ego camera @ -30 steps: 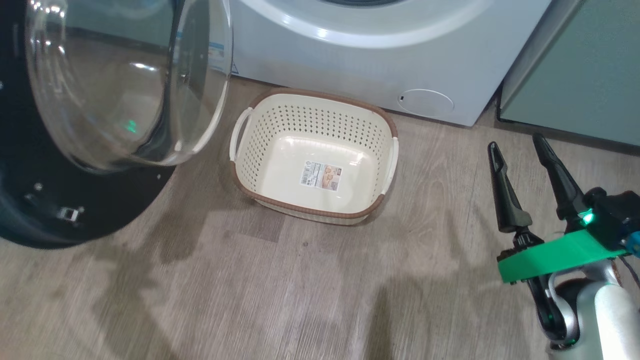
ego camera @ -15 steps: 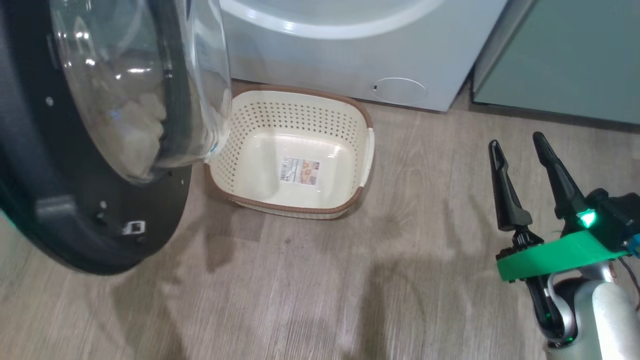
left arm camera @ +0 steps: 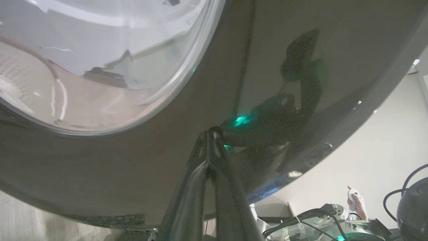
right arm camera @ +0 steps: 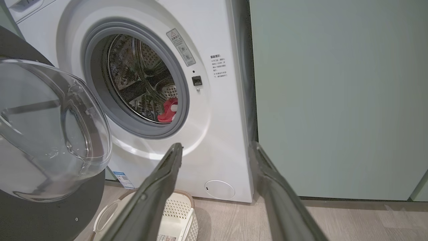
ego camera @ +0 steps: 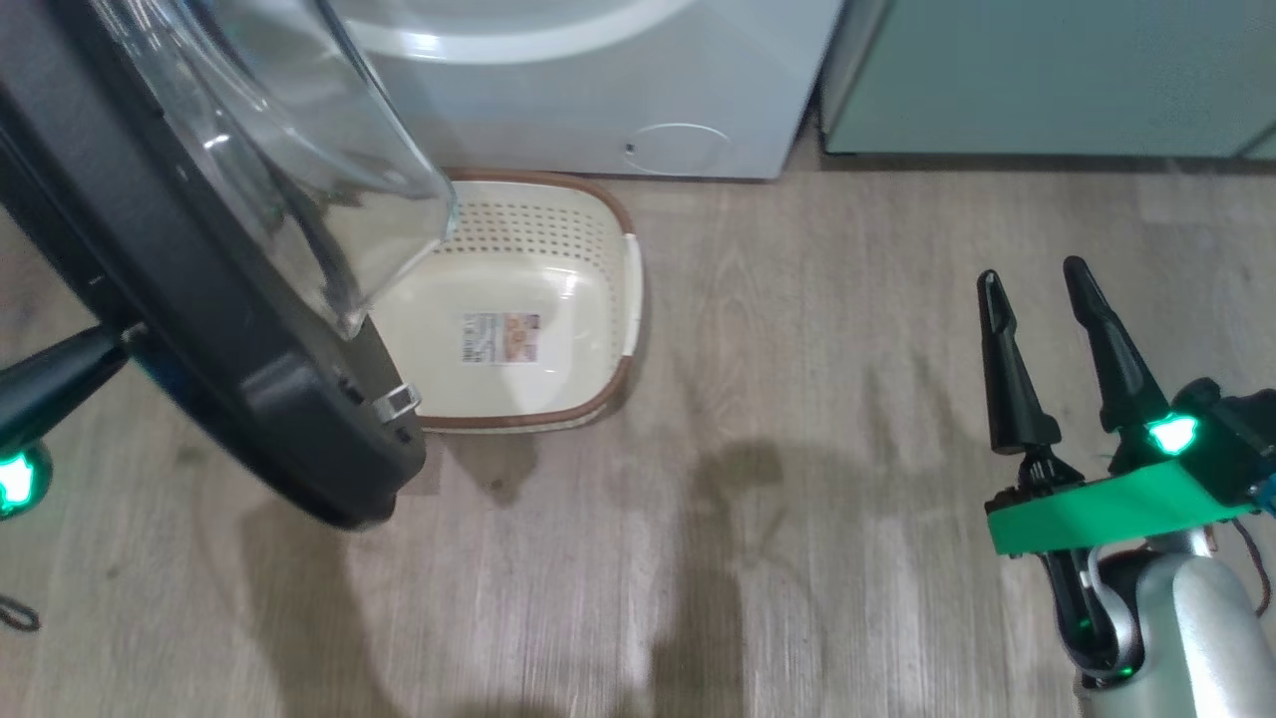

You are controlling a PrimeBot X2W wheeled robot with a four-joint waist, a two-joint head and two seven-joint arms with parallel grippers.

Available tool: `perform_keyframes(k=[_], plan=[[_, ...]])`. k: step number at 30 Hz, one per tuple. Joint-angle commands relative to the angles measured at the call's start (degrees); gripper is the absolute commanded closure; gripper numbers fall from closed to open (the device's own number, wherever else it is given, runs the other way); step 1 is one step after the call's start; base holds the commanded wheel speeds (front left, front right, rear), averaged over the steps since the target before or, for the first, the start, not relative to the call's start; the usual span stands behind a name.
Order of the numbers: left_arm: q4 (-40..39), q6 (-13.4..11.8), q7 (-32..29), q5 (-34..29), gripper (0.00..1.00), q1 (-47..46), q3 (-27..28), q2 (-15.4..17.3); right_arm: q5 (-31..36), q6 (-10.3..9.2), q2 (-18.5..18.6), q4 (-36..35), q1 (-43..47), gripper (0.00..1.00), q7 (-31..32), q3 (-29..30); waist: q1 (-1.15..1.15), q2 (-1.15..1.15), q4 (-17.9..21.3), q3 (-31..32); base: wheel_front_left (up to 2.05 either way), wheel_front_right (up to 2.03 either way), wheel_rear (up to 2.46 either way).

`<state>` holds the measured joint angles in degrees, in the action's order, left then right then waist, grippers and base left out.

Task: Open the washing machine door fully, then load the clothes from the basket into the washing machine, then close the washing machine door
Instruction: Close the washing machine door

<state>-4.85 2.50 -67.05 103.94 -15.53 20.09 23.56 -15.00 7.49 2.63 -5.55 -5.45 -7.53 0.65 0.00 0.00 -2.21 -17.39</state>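
Observation:
The washing machine door (ego camera: 209, 339) hangs half swung at the left, its glass bowl (ego camera: 299, 150) over the left part of the empty basket (ego camera: 558, 299). My left gripper (left arm camera: 211, 132) is shut, its tips pressed against the door's glossy black outer rim (left arm camera: 301, 83); it also enters the head view low on the left as the left gripper (ego camera: 115, 344). My right gripper (ego camera: 1037, 284) hovers open over the floor at the right, holding nothing. The red clothes (right arm camera: 169, 110) lie inside the drum of the washing machine (right arm camera: 214, 110).
A pale green cabinet (right arm camera: 334, 100) stands right beside the machine. Wood floor (ego camera: 797, 449) stretches between the basket and my right arm. A hand holding a small white device (left arm camera: 354, 199) and cables show low in the left wrist view.
The head camera has turned, shifting the scene left. The door has swung round over the basket's left side, and my left gripper has come into view behind it. The right gripper has moved along with the head camera.

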Motion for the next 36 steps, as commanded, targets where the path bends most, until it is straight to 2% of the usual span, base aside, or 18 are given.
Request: perform_keyframes(k=[1, 14, 21, 36], plan=[[-2.6, -0.7, -0.4, 0.8, 1.00, -2.9, 1.9, 1.8, -0.7, 0.00, 0.2, -1.5, -2.0, 0.00, -1.0, -1.7, 0.00, 0.00, 2.8, -1.2, 0.00, 0.00, 0.00], [-4.7, -3.8, 0.1, 1.0, 1.00, -8.2, -0.7, 1.2, -4.0, 0.00, 0.2, 1.8, -2.5, 0.00, -4.9, -3.4, 0.00, 0.00, 12.1, -3.5, 0.00, 0.00, 0.00], [-5.1, -6.6, 1.6, 0.2, 1.00, -12.2, -2.2, 0.9, -5.7, 0.00, 0.2, 3.3, -2.7, 0.00, -6.4, -4.6, 0.00, 0.00, 16.8, -4.6, 0.00, 0.00, 0.00], [3.3, -11.3, 9.2, -3.9, 1.00, -24.8, -3.7, 0.0, -9.4, 0.00, 0.2, 4.5, -3.4, 0.00, -7.4, -6.6, 0.00, 0.00, 24.0, -7.3, 0.00, 0.00, 0.00]])
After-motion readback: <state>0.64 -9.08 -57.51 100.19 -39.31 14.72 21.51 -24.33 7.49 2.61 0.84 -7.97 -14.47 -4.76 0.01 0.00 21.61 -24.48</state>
